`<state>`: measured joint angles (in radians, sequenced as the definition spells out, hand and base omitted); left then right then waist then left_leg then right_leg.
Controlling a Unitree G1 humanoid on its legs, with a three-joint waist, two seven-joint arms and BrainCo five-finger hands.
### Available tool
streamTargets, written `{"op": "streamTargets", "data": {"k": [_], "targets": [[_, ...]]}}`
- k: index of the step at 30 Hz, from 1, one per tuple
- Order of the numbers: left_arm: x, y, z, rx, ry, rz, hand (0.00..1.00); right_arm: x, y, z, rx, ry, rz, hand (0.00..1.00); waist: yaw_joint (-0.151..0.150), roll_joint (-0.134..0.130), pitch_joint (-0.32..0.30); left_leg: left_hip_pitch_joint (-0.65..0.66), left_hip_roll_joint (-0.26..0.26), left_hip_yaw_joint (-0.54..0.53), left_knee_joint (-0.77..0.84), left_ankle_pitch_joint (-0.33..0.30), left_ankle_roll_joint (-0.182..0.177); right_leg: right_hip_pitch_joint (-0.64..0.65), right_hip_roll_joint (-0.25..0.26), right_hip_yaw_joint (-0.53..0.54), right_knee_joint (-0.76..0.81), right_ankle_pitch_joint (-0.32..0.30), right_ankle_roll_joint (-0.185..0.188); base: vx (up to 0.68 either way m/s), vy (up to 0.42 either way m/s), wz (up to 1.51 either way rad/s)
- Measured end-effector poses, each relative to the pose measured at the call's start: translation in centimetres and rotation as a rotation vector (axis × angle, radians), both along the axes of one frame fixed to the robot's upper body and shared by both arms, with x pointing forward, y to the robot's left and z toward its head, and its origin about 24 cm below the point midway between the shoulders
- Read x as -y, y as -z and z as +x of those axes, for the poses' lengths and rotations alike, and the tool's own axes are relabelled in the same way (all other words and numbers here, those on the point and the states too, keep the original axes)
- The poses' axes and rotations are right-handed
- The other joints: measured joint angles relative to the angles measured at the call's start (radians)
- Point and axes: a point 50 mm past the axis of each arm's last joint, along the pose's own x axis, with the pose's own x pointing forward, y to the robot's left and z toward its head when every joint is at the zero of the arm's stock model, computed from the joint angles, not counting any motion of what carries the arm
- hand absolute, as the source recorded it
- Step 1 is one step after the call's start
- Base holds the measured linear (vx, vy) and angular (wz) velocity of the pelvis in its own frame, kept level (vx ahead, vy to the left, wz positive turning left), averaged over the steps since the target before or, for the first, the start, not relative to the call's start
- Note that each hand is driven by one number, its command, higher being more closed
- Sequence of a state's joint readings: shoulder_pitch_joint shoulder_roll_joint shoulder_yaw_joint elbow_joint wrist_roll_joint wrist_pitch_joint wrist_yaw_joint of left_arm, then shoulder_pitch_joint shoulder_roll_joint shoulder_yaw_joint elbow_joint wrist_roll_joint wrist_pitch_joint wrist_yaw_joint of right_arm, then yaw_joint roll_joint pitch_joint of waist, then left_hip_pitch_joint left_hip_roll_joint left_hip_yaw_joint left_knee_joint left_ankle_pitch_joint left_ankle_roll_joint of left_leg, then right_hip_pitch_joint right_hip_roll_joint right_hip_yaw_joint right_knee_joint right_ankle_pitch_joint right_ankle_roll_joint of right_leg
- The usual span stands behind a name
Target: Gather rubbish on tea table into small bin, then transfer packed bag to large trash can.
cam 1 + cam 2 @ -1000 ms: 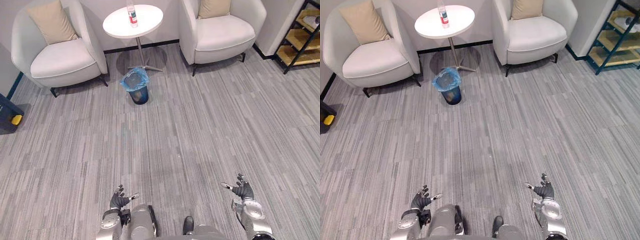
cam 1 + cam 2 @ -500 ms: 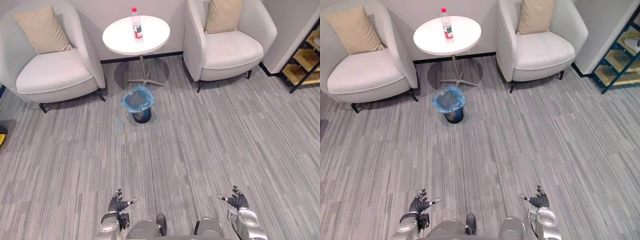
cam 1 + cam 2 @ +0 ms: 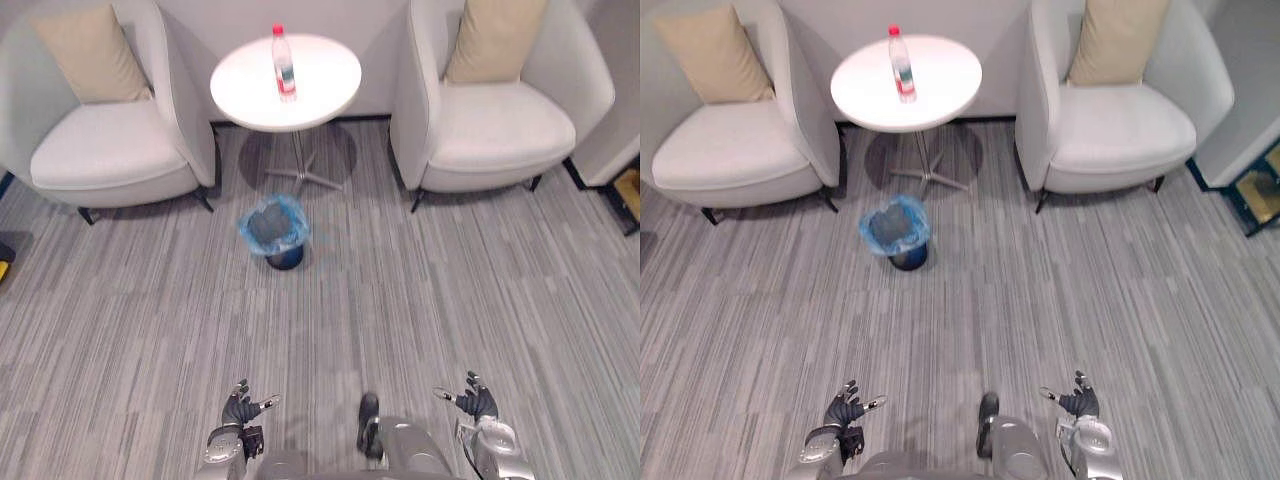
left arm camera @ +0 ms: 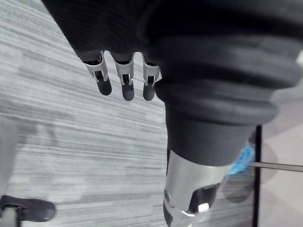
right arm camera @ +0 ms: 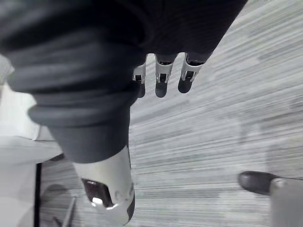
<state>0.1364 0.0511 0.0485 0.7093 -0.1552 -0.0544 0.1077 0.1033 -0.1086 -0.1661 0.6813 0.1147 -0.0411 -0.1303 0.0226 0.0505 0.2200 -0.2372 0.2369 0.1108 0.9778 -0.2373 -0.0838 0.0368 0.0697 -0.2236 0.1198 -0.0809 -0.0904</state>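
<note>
The left hand [image 3: 238, 405] and the right hand [image 3: 472, 400] hang low over the grey striped floor [image 3: 480, 290], fingers spread and relaxed, grasping nothing. Well ahead of them, the small bin [image 3: 275, 228], lined with a blue bag, stands on the floor just in front of the round white desk [image 3: 325, 85]. The desk carries a single plastic bottle [image 3: 284, 62], upright near its middle, and sits between two pale armchairs [image 3: 110, 150]. The task appears to be at its opening step, the approach, with the rubbish not yet gathered. The next move likely calls for walking within reach of the desk, closing one hand round the bottle and dropping it into the bin.
</note>
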Motion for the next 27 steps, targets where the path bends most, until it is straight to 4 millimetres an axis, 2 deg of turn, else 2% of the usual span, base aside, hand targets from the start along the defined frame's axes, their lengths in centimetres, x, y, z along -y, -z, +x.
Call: {"op": "streamTargets", "data": {"k": [1, 2, 3, 4, 5, 6, 7, 8, 9, 10, 11, 13, 14, 15, 17, 18, 20, 21, 22, 24, 25, 26, 27], "targets": [[0.0, -0.1, 0.1, 0.003, 0.0, -0.001, 0.0, 0.1, -0.2, 0.6, 0.017, 0.011, 0.004, 0.0, 0.007, 0.0, 0.003, -0.038, -0.015, 0.017, -0.11, -0.008, 0.013, 0.031, -0.003, 0.011, -0.018, 0.001, 0.003, 0.37, -0.016, -0.31], [0.2, -0.1, 0.2, 0.006, 0.002, -0.004, 0.0, 0.3, -0.4, 0.8, 0.023, 0.023, 0.003, 0.0, 0.021, -0.009, 0.009, -0.054, -0.053, 0.022, -0.269, -0.008, 0.013, 0.049, -0.013, 0.028, -0.03, 0.0, 0.006, 0.38, 0.019, -0.35], [0.2, -0.1, 0.3, 0.008, 0.002, -0.006, 0.0, 0.4, -0.4, 0.9, 0.028, 0.027, 0.003, 0.0, 0.024, -0.009, 0.009, -0.058, -0.077, 0.017, -0.357, -0.003, 0.01, 0.062, -0.024, 0.037, -0.039, -0.004, 0.013, 0.37, 0.072, -0.33], [0.4, -0.1, 0.3, 0.006, 0.003, -0.009, 0.0, 0.6, -0.6, 1.0, 0.034, 0.037, 0.001, 0.0, 0.023, -0.01, 0.01, -0.053, -0.128, 0.007, -0.527, 0.024, -0.003, 0.084, -0.042, 0.049, -0.055, -0.015, 0.029, 0.37, 0.117, -0.27], [0.5, -0.1, 0.2, 0.006, 0.005, -0.014, 0.0, 0.9, -0.6, 1.0, 0.035, 0.045, -0.004, 0.0, 0.028, -0.007, 0.011, -0.046, -0.161, -0.008, -0.676, 0.078, -0.003, 0.105, -0.052, 0.064, -0.062, -0.03, 0.046, 0.38, 0.146, -0.26], [0.6, 0.0, 0.2, 0.005, 0.007, -0.014, 0.0, 1.0, -0.6, 1.0, 0.032, 0.045, -0.007, 0.0, 0.029, 0.0, 0.011, -0.042, -0.17, -0.018, -0.733, 0.103, -0.001, 0.12, -0.053, 0.071, -0.07, -0.038, 0.056, 0.4, 0.197, -0.39], [0.6, 0.0, 0.1, 0.001, 0.006, -0.014, 0.0, 1.2, -0.4, 0.7, 0.017, 0.046, -0.013, 0.0, 0.043, 0.015, 0.003, -0.028, -0.171, -0.028, -0.808, 0.153, 0.002, 0.141, -0.049, 0.096, -0.071, -0.066, 0.074, 0.42, 0.24, -0.58], [0.4, 0.1, -0.1, -0.006, 0.004, -0.008, 0.0, 1.1, 0.1, 0.1, -0.017, 0.044, -0.006, 0.0, 0.055, 0.024, -0.005, -0.009, -0.173, -0.026, -0.79, 0.249, 0.037, 0.167, -0.053, 0.134, -0.062, -0.099, 0.091, 0.42, 0.24, -0.61], [0.3, 0.2, -0.3, -0.012, 0.002, -0.007, 0.0, 0.9, 0.3, 0.0, -0.028, 0.037, -0.001, 0.0, 0.058, 0.013, -0.006, -0.009, -0.184, -0.026, -0.768, 0.257, 0.056, 0.171, -0.063, 0.149, -0.049, -0.119, 0.102, 0.42, 0.222, -0.52], [0.0, 0.1, -0.4, -0.013, 0.002, 0.002, 0.0, 0.4, 0.6, -0.1, -0.042, 0.012, 0.003, 0.0, 0.066, -0.013, -0.011, -0.017, -0.205, -0.013, -0.726, 0.217, 0.092, 0.161, -0.093, 0.164, -0.01, -0.156, 0.114, 0.33, 0.15, -0.33], [-0.1, 0.2, -0.4, -0.015, 0.002, 0.006, 0.0, 0.2, 0.8, -0.3, -0.056, 0.005, 0.004, 0.0, 0.07, -0.033, -0.018, -0.021, -0.221, 0.006, -0.702, 0.18, 0.099, 0.133, -0.118, 0.18, 0.05, -0.184, 0.122, 0.48, 0.218, -0.42], [0.2, 0.5, -0.8, -0.036, 0.009, -0.003, 0.0, 0.2, 0.9, -0.4, -0.068, 0.002, 0.003, 0.0, 0.068, -0.04, -0.022, 0.019, -0.243, 0.042, -0.706, 0.132, 0.127, 0.037, -0.147, 0.229, 0.287, -0.202, 0.176, 0.4, 0.189, -0.35], [0.2, 0.6, -1.0, -0.043, 0.014, -0.003, 0.0, 0.1, 1.0, -0.5, -0.075, -0.003, 0.002, 0.0, 0.056, -0.041, -0.022, 0.057, -0.257, 0.045, -0.725, 0.114, 0.136, -0.011, -0.167, 0.227, 0.412, -0.183, 0.239, 0.41, 0.175, -0.16], [0.2, 0.6, -1.1, -0.047, 0.024, 0.004, 0.0, -0.1, 1.3, -0.7, -0.094, -0.022, -0.002, 0.0, 0.045, -0.041, -0.022, 0.121, -0.272, 0.048, -0.762, 0.097, 0.145, -0.076, -0.198, 0.215, 0.601, -0.143, 0.323, 0.43, 0.162, -0.06], [-0.1, 0.7, -1.3, -0.059, 0.047, 0.019, 0.0, -0.3, 1.7, -1.3, -0.123, -0.045, -0.008, 0.0, 0.037, -0.036, -0.023, 0.22, -0.277, 0.043, -0.794, 0.076, 0.148, -0.135, -0.255, 0.123, 0.769, -0.174, 0.265, 0.5, 0.14, 0.06], [-0.7, 0.6, -1.2, -0.058, 0.048, 0.036, 0.0, -0.5, 1.8, -1.4, -0.13, -0.054, -0.005, 0.0, 0.023, -0.032, -0.025, 0.28, -0.27, 0.035, -0.81, 0.07, 0.16, -0.174, -0.285, 0.031, 0.781, -0.207, 0.212, 0.55, 0.066, 0.23], [-0.9, 0.3, -0.6, -0.043, 0.051, 0.044, 0.0, -0.4, 1.5, -0.8, -0.115, -0.055, -0.01, 0.0, 0.0, -0.028, -0.022, 0.318, -0.251, 0.023, -0.83, 0.066, 0.157, -0.24, -0.276, -0.024, 0.688, -0.225, 0.183, 0.47, -0.025, 0.29], [-1.0, 0.3, -0.4, -0.039, 0.05, 0.047, 0.0, -0.3, 1.4, -0.4, -0.107, -0.057, -0.013, 0.0, -0.005, -0.023, -0.02, 0.324, -0.24, 0.021, -0.83, 0.066, 0.157, -0.262, -0.268, -0.038, 0.64, -0.225, 0.182, 0.31, -0.058, 0.15], [-1.2, 0.2, -0.3, -0.035, 0.044, 0.049, 0.0, -0.1, 1.1, 0.2, -0.093, -0.061, -0.021, 0.0, -0.009, -0.008, -0.012, 0.341, -0.215, 0.017, -0.83, 0.062, 0.15, -0.298, -0.238, -0.044, 0.526, -0.217, 0.176, 0.38, -0.133, 0.09], [-1.3, 0.3, -0.4, -0.042, 0.04, 0.051, 0.0, 0.1, 1.0, 0.3, -0.09, -0.06, -0.026, 0.0, -0.009, -0.001, -0.008, 0.38, -0.184, 0.006, -0.83, 0.041, 0.113, -0.322, -0.189, -0.02, 0.33, -0.134, 0.154, 0.44, -0.191, 0.17], [-1.7, 0.4, -0.8, -0.055, 0.036, 0.061, 0.0, 0.1, 1.2, 0.0, -0.099, -0.058, -0.024, 0.0, -0.009, -0.02, -0.016, 0.408, -0.186, -0.005, -0.83, 0.017, 0.074, -0.315, -0.176, 0.02, 0.19, -0.024, 0.148, 0.46, -0.25, 0.41], [-1.8, 0.7, -1.1, -0.074, 0.033, 0.062, 0.0, 0.5, 1.5, -1.0, -0.126, -0.049, -0.03, 0.0, -0.013, -0.031, -0.014, 0.439, -0.192, -0.032, -0.828, -0.02, 0.036, -0.31, -0.172, 0.058, 0.161, 0.122, 0.103, 0.45, -0.238, 0.34], [-1.2, 1.0, -1.2, -0.087, 0.031, 0.046, 0.0, 1.0, 1.5, -1.1, -0.133, -0.043, -0.042, 0.0, -0.009, -0.005, -0.018, 0.447, -0.165, -0.038, -0.826, -0.025, 0.03, -0.311, -0.153, 0.046, 0.19, 0.122, 0.1, 0.42, -0.246, 0.3]]}}
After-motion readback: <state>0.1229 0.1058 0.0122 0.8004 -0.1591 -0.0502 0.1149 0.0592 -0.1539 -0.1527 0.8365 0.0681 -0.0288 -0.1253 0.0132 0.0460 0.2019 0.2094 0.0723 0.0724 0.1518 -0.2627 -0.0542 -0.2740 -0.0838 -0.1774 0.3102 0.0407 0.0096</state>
